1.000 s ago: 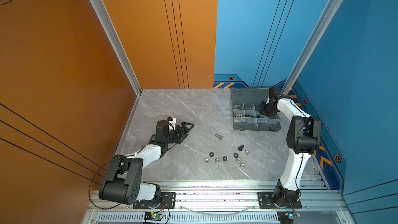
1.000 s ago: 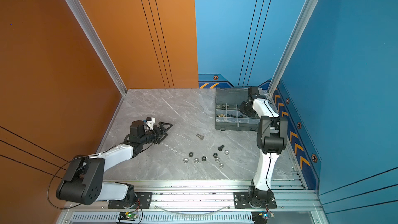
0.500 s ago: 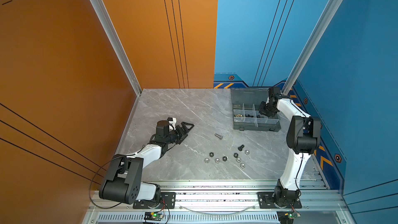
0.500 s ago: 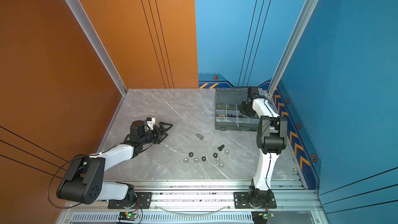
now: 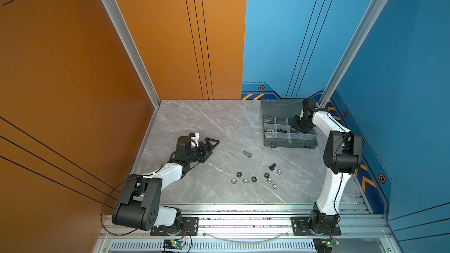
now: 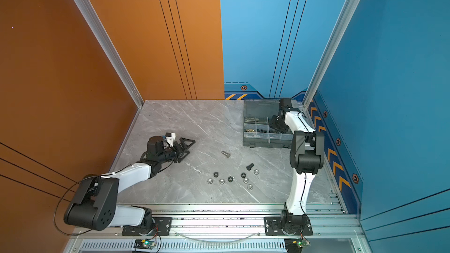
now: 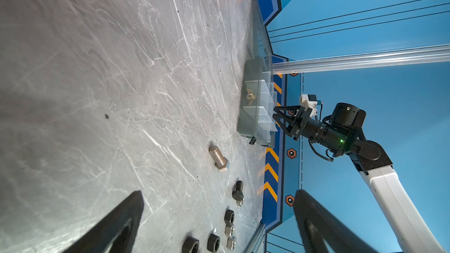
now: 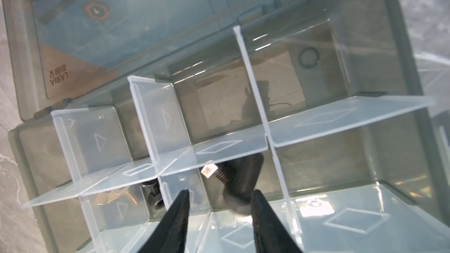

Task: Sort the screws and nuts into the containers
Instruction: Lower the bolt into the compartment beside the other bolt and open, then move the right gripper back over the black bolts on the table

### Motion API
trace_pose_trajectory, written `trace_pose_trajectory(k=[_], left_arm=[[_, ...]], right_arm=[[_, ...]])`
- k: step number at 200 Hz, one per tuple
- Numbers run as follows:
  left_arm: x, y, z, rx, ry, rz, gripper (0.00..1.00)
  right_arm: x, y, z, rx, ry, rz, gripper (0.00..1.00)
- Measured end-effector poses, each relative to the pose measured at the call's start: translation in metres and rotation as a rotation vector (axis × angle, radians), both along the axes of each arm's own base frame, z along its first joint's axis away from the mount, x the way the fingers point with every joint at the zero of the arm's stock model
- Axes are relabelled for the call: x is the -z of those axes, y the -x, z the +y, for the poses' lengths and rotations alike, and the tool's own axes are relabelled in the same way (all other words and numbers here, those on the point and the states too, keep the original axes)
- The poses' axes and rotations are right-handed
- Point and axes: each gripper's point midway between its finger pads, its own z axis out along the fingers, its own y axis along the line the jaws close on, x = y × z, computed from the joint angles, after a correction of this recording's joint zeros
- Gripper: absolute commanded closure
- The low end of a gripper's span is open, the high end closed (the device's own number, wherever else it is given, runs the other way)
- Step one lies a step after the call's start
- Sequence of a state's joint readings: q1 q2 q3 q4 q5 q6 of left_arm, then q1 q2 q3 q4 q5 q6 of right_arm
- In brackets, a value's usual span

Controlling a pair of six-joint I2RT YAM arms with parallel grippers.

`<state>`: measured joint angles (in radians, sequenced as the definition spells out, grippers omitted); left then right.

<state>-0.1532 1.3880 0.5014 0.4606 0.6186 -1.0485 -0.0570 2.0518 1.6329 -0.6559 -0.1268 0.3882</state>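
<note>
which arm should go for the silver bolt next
Left, probably. The left claw, open, points toward the silver bolt with nothing between them. The right claw is over the box, with a black bolt between its parted jaws.

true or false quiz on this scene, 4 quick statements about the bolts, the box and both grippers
1. The silver bolt lies on the table, outside the organiser box. True.
2. The left gripper holds a nut. False: it is open and empty.
3. The right gripper is over the organiser box. True.
4. The box is closed. False: its lid is folded back, open.
</note>
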Motion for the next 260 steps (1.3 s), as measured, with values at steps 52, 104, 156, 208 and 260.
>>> trace_pose_trajectory(k=[52, 104, 156, 208, 260], left_arm=[[0.0, 0.0, 0.0, 0.0, 0.0, 0.0, 0.02], [0.0, 0.001, -0.002, 0.005, 0.0, 0.0, 0.02], [0.0, 0.001, -0.002, 0.006, 0.0, 0.0, 0.02], [0.0, 0.002, -0.004, 0.011, 0.0, 0.0, 0.02], [0.0, 0.002, -0.004, 0.013, 0.0, 0.0, 0.02]], right_arm=[[0.002, 0.004, 0.001, -0.014, 0.004, 0.016, 0.49], [-0.031, 0.034, 0.025, -0.096, 0.011, -0.002, 0.47], [-0.056, 0.084, 0.071, -0.194, 0.003, -0.027, 0.45], [-0.014, 0.143, 0.126, -0.283, -0.005, 0.118, 0.44], [0.017, 0.184, 0.158, -0.305, 0.013, 0.211, 0.43]])
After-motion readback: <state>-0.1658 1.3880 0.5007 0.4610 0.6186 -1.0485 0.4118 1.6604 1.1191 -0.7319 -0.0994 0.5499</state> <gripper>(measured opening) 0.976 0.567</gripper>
